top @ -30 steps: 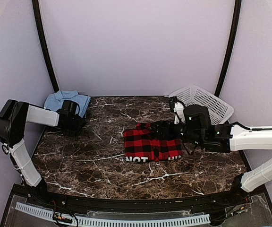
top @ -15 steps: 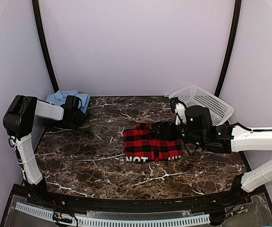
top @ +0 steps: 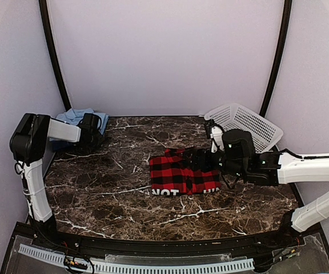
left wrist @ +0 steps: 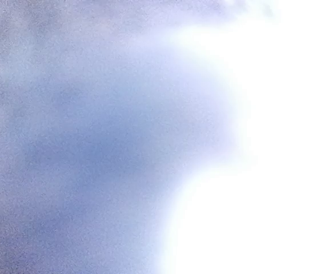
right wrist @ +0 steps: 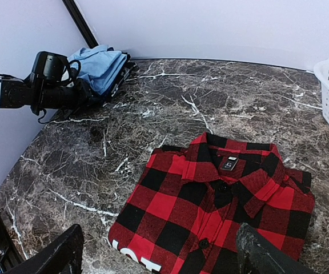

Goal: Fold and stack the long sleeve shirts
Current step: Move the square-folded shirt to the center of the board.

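A folded red-and-black flannel shirt [top: 181, 176] lies buttoned front up just right of centre on the marble table [top: 107, 194]. The right gripper [right wrist: 159, 240] hangs over it with fingers spread wide, holding nothing. At 10 o'clock a folded light blue shirt [top: 73, 117] sits in the corner with the left gripper [top: 91, 137] at its near edge; whether those fingers are parted cannot be told. At 2 o'clock a white mesh basket [top: 250, 127] tilts against the wall, bare mesh floor showing.

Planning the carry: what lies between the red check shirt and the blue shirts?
Only bare marble tabletop, seen in the right wrist view; the left end effector sits at the blue shirts.
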Motion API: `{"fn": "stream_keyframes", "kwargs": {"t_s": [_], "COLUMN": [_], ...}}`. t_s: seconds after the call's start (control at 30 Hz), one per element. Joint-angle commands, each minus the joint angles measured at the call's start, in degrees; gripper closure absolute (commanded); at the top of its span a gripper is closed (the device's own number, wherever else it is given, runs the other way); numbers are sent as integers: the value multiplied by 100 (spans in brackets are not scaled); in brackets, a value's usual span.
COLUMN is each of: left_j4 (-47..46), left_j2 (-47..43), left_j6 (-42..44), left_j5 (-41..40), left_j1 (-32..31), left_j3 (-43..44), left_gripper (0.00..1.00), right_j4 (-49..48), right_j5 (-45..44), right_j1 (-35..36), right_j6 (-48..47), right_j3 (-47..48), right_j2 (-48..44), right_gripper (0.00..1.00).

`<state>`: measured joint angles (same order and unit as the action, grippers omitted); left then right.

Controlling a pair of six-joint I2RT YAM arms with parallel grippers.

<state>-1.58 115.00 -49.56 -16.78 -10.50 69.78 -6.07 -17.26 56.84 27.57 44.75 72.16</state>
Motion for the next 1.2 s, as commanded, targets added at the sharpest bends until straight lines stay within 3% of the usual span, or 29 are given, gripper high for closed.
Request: {"fn": "stream_keyframes", "kwargs": {"t_s": [0.0, 0.2, 0.43, 0.77, 1.17], "left_j4": [-3, 37, 115, 318, 570], "left_j2": [218, 599, 809, -80, -1423], "left_j6": [339, 397, 523, 310, -694], "left_j5": [-265, -120, 42, 600, 774], "left_j1": [84, 177, 206, 50, -1140], "left_j3": [263, 536, 733, -216, -1438], "left_gripper": [66, 69, 99, 100, 100], "right_j4": [-205, -156, -97, -121, -188], "right_j5": [134, 168, 154, 13, 47], "right_j1": [-55, -54, -59, -56, -79], "right_j6": [16, -6, -6, -31, -17], "right_j3": [28, 95, 97, -11, -378], "right_j2": [137, 173, 157, 120, -69], "right_gripper": [11, 11, 12, 11, 12]}}
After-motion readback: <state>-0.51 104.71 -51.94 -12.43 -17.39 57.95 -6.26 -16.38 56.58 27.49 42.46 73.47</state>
